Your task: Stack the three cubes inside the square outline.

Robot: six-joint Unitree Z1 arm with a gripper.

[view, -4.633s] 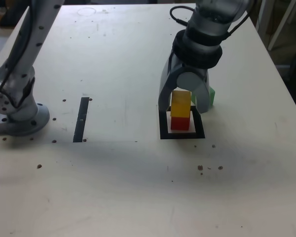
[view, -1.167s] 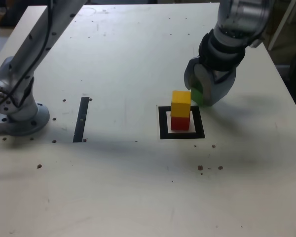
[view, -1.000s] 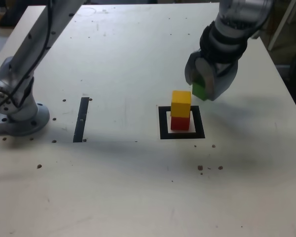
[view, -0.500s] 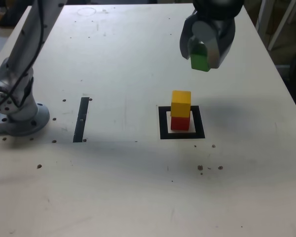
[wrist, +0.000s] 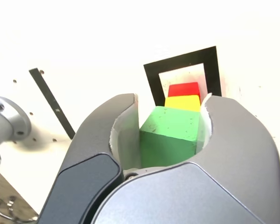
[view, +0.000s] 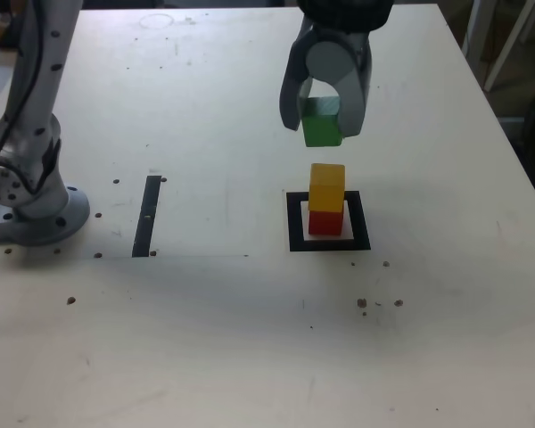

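Exterior view: the gripper (view: 321, 123) hung above the table (view: 223, 330) with its fingers closed onto the green cube (view: 322, 129), which sat between the two tips, its lower part showing beneath them. The wrist view showed the fingers apart only by the cube's width, the pale inner pads (wrist: 128, 140) against its sides. The cube was clear of the stack, held up near it and, in the exterior view, a little above it in the picture. Below, the yellow cube (view: 327, 187) rested on the red cube (view: 325, 222), which stood inside the square outline (view: 360, 221). Well apart, toward the exterior view's left, lay the black tape strip (view: 146, 217), near the arm's base (view: 43, 218).
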